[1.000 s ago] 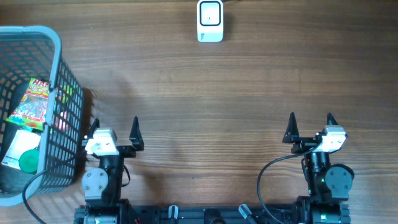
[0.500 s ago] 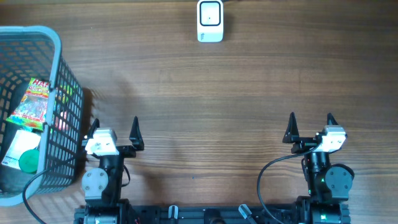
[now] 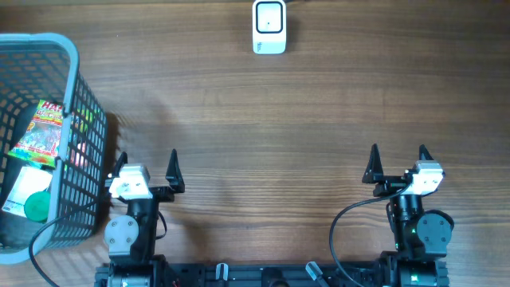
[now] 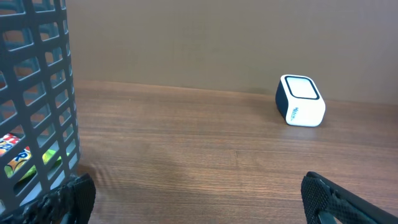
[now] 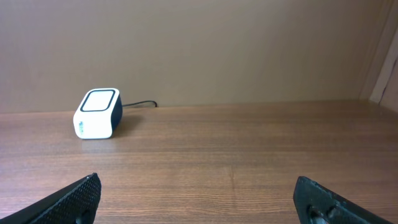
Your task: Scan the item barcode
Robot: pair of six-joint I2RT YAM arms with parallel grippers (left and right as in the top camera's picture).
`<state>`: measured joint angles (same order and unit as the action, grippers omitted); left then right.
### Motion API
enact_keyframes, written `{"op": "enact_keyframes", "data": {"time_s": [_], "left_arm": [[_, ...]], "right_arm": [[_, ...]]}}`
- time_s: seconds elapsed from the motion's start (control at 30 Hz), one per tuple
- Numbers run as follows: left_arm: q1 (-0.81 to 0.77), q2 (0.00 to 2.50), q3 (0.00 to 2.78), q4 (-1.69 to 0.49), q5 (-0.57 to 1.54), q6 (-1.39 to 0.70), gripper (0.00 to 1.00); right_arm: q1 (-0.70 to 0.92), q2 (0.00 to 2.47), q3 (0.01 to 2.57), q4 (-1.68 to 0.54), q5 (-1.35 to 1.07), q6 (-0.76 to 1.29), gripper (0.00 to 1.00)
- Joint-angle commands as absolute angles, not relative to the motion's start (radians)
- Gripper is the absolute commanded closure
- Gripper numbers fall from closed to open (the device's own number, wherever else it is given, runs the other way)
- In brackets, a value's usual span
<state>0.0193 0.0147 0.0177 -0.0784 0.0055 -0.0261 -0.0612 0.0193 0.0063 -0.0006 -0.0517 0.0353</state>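
Two arms sit at the near edge of the wooden table. The left gripper and the right gripper both point toward the far edge. Each has its jaws spread wide apart, with nothing held and nothing touching the fingers. A grey-blue mesh basket occupies the left end of the table, just beside the left gripper on its outer side. The basket holds two items. A colourful candy bag lies tilted near the right-hand wall, and a white pack with a round green mark lies closer to the robot. The overhead view does not show whether these two items touch. No barcode is legible on either. The barcode scanner, a white block with dark sides and its window facing up, stands at the far edge of the table. It is roughly midway between the two arms and well apart from both grippers and the basket. In the right wrist view a dark cable leaves the rear of the scanner. In the left wrist view the basket wall fills the left side, and the candy bag is partly visible through the lower mesh.
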Motion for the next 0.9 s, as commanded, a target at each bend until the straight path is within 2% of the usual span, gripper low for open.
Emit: {"op": "enact_keyframes", "data": {"time_s": [0.0, 0.53, 0.67, 0.87], "left_arm": [[0.018, 0.007, 0.006, -0.075, 0.017, -0.007, 0.00], [0.018, 0.007, 0.006, -0.059, 0.017, -0.007, 0.00], [0.017, 0.007, 0.008, -0.056, 0.242, -0.015, 0.00], [0.017, 0.057, 0.211, -0.185, 0.286, -0.015, 0.00]], "right_arm": [[-0.058, 0.007, 0.005, 0.002, -0.068, 0.027, 0.00], [-0.058, 0.007, 0.005, 0.002, -0.068, 0.027, 0.00], [-0.058, 0.007, 0.005, 0.002, -0.068, 0.027, 0.00], [-0.058, 0.007, 0.005, 0.002, -0.068, 0.027, 0.00]]}}
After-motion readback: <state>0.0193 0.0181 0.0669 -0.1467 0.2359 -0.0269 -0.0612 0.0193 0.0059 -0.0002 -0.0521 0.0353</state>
